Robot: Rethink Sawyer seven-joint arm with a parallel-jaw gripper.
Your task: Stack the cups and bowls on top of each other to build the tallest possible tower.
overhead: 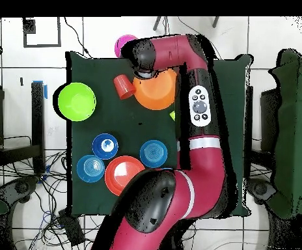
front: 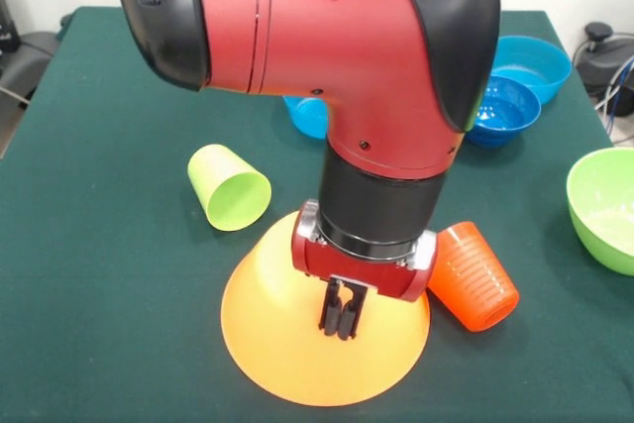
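A: Where does the red and black arm's tool (front: 340,321) hang?

B: Right above the large light-orange plastic bowl (front: 287,354), which lies upside down on the green tabletop (front: 99,274) as a wide cone. The two dark fingers are pressed together with nothing between them.

A: And the cups?

B: The smooth lime-green plastic tumbler (front: 229,187) lies on its side just beside the upturned bowl, mouth toward the camera. The ribbed orange plastic tumbler (front: 473,276) lies tipped over on the bowl's other side, touching its rim.

A: The other bowls?

B: A lime-green round plastic bowl (front: 604,207) sits upright at the tabletop's edge. Two glossy blue bowls (front: 515,86) sit at the far side, overlapping. From overhead, a red-orange bowl (overhead: 122,174) sits among three small blue bowls (overhead: 105,146), and a pink bowl (overhead: 123,44) shows at the tabletop's edge, behind the arm.
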